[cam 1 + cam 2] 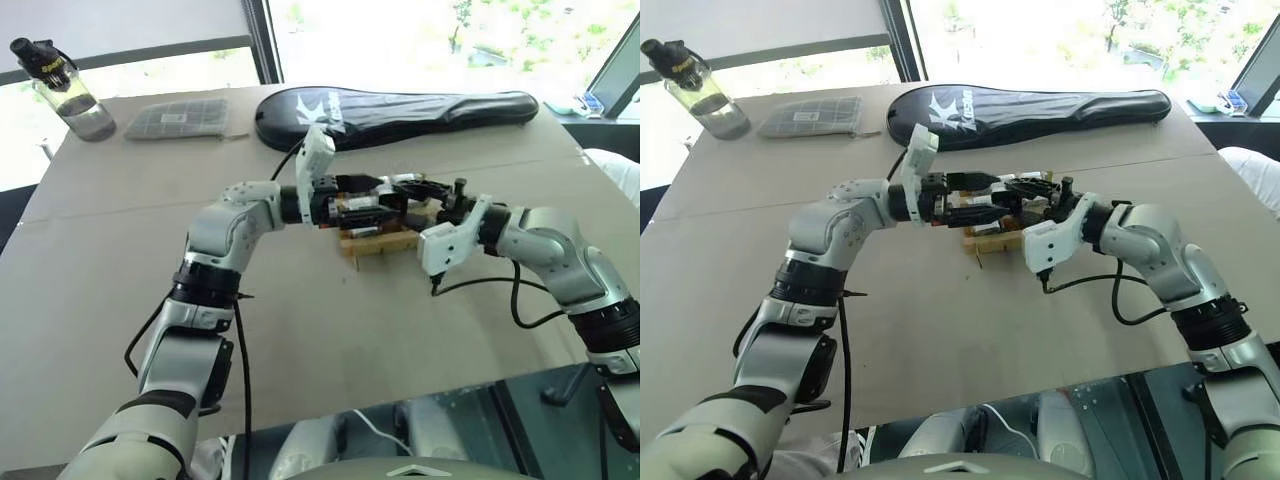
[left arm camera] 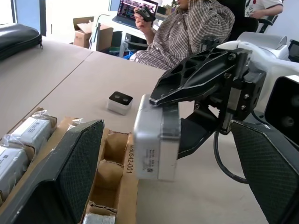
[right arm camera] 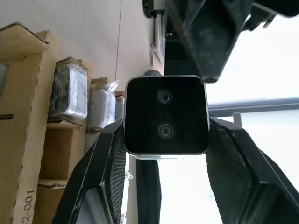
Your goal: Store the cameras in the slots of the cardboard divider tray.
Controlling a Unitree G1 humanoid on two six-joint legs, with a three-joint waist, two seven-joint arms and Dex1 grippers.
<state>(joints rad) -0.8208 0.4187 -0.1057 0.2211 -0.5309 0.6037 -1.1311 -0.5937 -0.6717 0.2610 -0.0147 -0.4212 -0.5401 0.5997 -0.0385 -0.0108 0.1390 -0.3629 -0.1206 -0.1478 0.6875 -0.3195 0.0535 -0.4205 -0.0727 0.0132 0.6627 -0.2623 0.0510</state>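
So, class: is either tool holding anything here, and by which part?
The right tool holds one camera, gripped across its two opposite side faces, black lens face left uncovered. The left tool is open around it and holds nothing.

Both arms were raised and bent inward, so that the two grippers met in the middle, facing each other. The left gripper (image 2: 159, 154) pointed level toward the right, with its fingers (image 2: 77, 163) spread wide apart, one on each side of the right gripper's tip. The right gripper (image 3: 166, 135) pointed toward the left, and its two fingers (image 2: 187, 84) were closed on the sides of a camera (image 3: 166, 115).
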